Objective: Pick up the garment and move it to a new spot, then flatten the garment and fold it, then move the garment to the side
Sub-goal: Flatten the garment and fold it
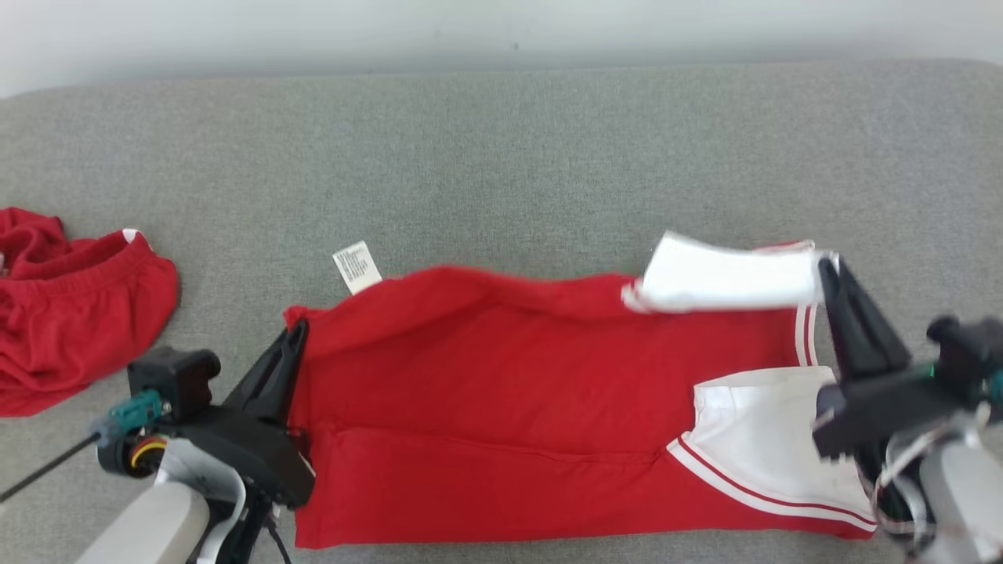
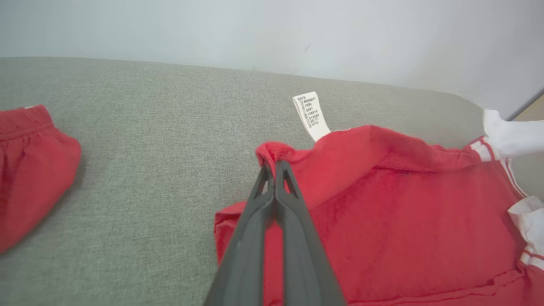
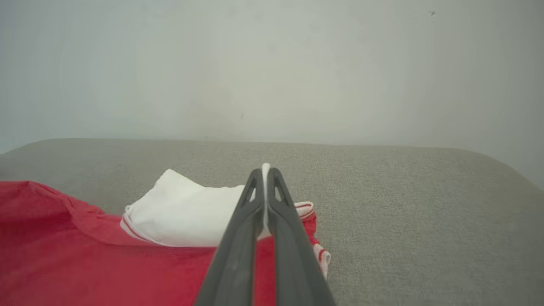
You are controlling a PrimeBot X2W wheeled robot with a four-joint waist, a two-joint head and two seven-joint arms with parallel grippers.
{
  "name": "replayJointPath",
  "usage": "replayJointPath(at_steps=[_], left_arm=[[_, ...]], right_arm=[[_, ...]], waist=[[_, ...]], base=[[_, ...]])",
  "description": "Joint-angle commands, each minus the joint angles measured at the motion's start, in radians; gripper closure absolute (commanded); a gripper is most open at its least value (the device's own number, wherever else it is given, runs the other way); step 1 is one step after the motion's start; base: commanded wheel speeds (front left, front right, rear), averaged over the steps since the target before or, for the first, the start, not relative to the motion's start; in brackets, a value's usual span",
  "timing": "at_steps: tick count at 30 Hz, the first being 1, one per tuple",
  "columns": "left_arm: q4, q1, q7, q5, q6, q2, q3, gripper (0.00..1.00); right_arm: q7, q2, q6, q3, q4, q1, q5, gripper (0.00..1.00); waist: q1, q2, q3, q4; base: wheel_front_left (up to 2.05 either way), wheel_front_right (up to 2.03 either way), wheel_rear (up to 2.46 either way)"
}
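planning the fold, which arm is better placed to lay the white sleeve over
Right: the right gripper is shut on the white sleeve; the left gripper pinches the garment at its opposite red corner.

The left gripper rises from the lower left of the head view, its two dark fingers pressed together on a corner of the garment. The right gripper, near the right edge, slants up and leftward with its fingers pinched shut on the garment's white sleeve. The pale left forearm and right forearm sit in the bottom corners.
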Motion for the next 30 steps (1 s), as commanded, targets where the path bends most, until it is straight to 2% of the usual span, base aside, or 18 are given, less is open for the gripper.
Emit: replayJointPath(at_steps=[1, 8, 16, 17, 18, 19, 24, 30], left_arm=[[-0.004, 0.017, -0.011, -0.008, 0.005, 0.001, 0.003, 1.0], [-0.006, 0.066, -0.063, -0.002, 0.024, -0.005, 0.012, 1.0], [0.023, 0.109, -0.098, -0.008, 0.027, -0.024, 0.009, 1.0], [0.025, 0.115, -0.103, -0.004, 0.029, -0.028, 0.009, 0.64], [0.029, 0.124, -0.108, 0.001, 0.031, -0.03, 0.008, 0.42], [0.03, 0.13, -0.116, 0.004, 0.034, -0.034, 0.013, 0.02], [0.024, 0.158, -0.14, 0.013, 0.041, -0.047, 0.043, 0.0], [-0.019, 0.208, -0.149, 0.09, 0.058, -0.069, 0.153, 0.0]], right_arm=[[0.009, 0.015, -0.003, -0.02, -0.034, 0.038, -0.012, 1.0], [0.071, 0.11, -0.003, -0.155, -0.264, 0.269, -0.059, 1.0], [0.101, 0.176, -0.003, -0.225, -0.328, 0.412, -0.108, 1.0], [0.099, 0.18, -0.003, -0.229, -0.33, 0.417, -0.113, 0.17], [0.104, 0.189, -0.003, -0.232, -0.326, 0.425, -0.111, 0.0], [0.105, 0.192, -0.003, -0.235, -0.324, 0.431, -0.11, 0.0], [0.11, 0.184, -0.003, -0.25, -0.319, 0.438, -0.119, 0.0], [0.129, 0.168, -0.003, -0.268, -0.307, 0.434, -0.127, 0.0]], waist=[[0.0002, 0.0001, -0.007, -0.001], [0.0002, 0.0001, -0.013, 0.003], [0.0002, 0.0001, -0.027, 0.003], [0.0002, 0.0001, -0.029, 0.003], [0.0002, 0.0001, -0.033, 0.003], [0.0002, 0.0001, -0.037, 0.003], [0.0002, 0.0001, -0.057, 0.01], [0.0002, 0.0001, -0.089, 0.024]], base=[[0.0, 0.0, 0.0], [0.0, 0.0, 0.0], [0.0, 0.0, 0.0], [0.0, 0.0, 0.0], [0.0, 0.0, 0.0], [0.0, 0.0, 0.0], [0.0, 0.0, 0.0], [0.0, 0.0, 0.0]])
